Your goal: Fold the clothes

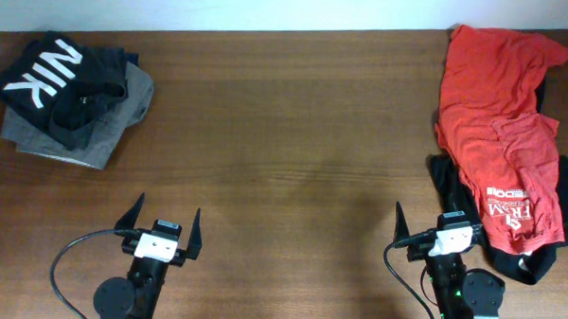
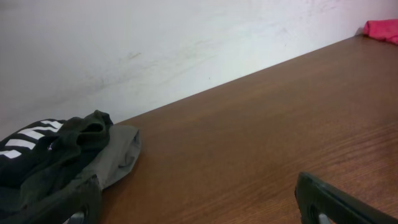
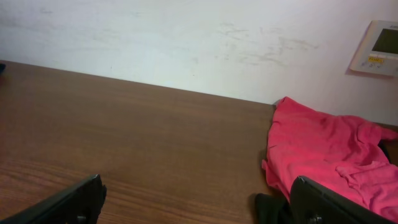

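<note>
Brown wood worktop (image 1: pixel 294 131) w/ a white wall behind. Both arms sit at the btm of the overhead frame: left claw (image 1: pixel 168 212) and right claw (image 1: pixel 440 220) each have fingers wide apart, gripping nothing.

The red-orange T-shirt (image 1: pixel 498 120) lies crumpled at the right edge of the frame, on top of the black garment (image 1: pixel 536 268), which shows below it and along its left side, right beside the right claw.

Shirt's long axis runs approx. top to btm of the frame, leaning slightly rightwards lower down. The white print is at the low end, reading upside down. Can't tell neck from hem in this bunch.

Step in hand looks like the first pick, not yet begun. To do it well:
- pinch the red layer only, at an outer edge, so the black one isn't dragged
- pull it to the bare ctr
- spread flat w/ both claws on two corners before any fold

NIK top (image 1: pixel 50 80) and grey garment (image 1: pixel 105 134), upper left: leave alone
</note>
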